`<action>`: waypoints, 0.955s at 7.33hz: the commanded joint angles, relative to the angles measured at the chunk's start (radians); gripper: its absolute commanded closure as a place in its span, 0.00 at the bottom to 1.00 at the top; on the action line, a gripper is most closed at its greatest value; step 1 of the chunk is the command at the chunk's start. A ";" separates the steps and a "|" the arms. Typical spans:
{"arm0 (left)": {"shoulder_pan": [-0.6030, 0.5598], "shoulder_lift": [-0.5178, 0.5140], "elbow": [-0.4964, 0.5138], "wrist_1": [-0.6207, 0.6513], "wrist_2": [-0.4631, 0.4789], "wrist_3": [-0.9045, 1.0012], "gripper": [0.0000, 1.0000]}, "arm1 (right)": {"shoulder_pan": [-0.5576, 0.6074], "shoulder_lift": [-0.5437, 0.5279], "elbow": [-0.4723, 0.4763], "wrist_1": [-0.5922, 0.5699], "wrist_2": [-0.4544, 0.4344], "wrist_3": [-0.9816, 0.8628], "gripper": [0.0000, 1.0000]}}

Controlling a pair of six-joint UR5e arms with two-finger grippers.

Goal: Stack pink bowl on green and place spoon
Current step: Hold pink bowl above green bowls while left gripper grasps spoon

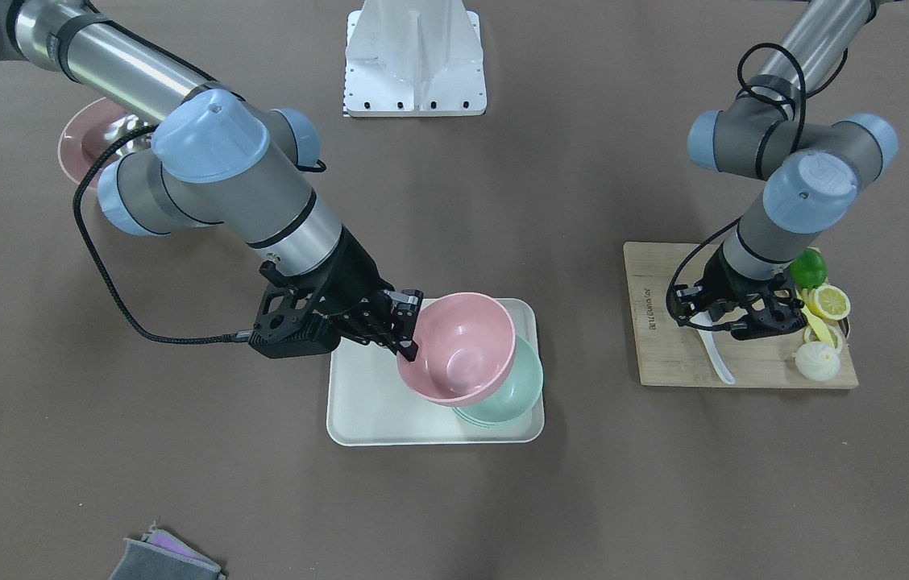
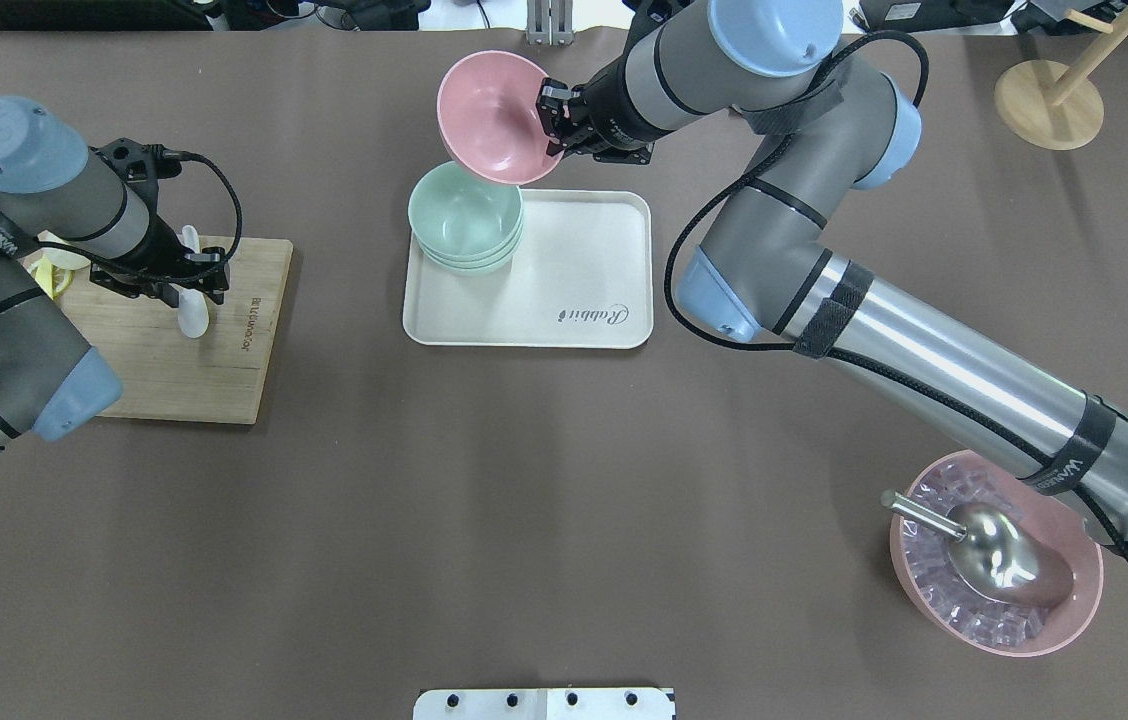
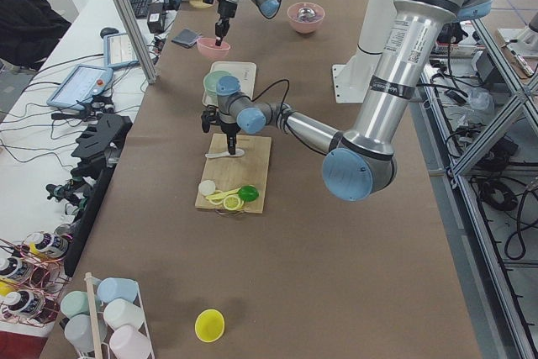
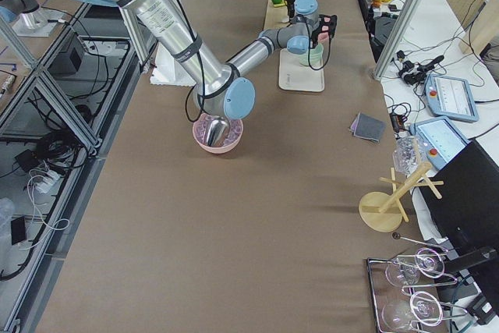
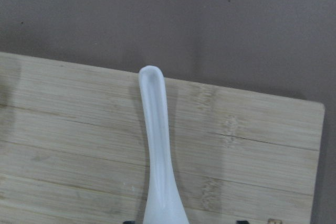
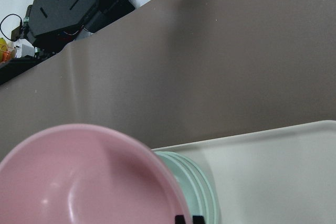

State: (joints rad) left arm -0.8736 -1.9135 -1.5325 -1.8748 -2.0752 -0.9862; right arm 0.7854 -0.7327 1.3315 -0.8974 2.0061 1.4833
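Pink bowl held tilted over the green bowls, white spoon lying on the board.

The right gripper has its jaws pinching the pink bowl's rim. The bowl hangs in the air, tipped toward the stack of green bowls in the far-left corner of the cream tray; whether the two touch cannot be told. The tray carries the script word "Rabbit" near its near-right corner. At the counter's left end, the left gripper hovers low over the ceramic soup spoon on the bamboo cutting board. Its jaws are spread to either side of the spoon's bowl end, and the handle points to the far edge. A printed mark runs along the board's right edge, too small to read. Cut lemon and a lime sit at the board's left end.
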 commanded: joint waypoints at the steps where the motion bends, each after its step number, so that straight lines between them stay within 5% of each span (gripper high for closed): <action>1: 0.001 -0.001 0.024 -0.003 0.000 0.021 0.42 | 0.000 -0.001 0.003 0.002 -0.001 0.000 1.00; 4: -0.001 -0.001 0.028 -0.003 -0.002 0.047 0.43 | 0.000 -0.001 0.003 0.000 -0.001 0.000 1.00; 5: -0.001 -0.001 0.028 -0.003 -0.002 0.047 0.78 | 0.000 -0.001 0.003 0.000 -0.001 0.000 1.00; 6: -0.002 0.001 0.025 -0.006 -0.003 0.047 1.00 | 0.000 -0.001 0.005 0.002 -0.001 0.002 1.00; 7: -0.013 0.002 0.018 -0.027 -0.005 0.046 1.00 | 0.000 0.001 0.009 0.000 -0.001 0.002 1.00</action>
State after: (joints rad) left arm -0.8779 -1.9131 -1.5081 -1.8842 -2.0783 -0.9392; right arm 0.7854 -0.7331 1.3367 -0.8967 2.0049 1.4843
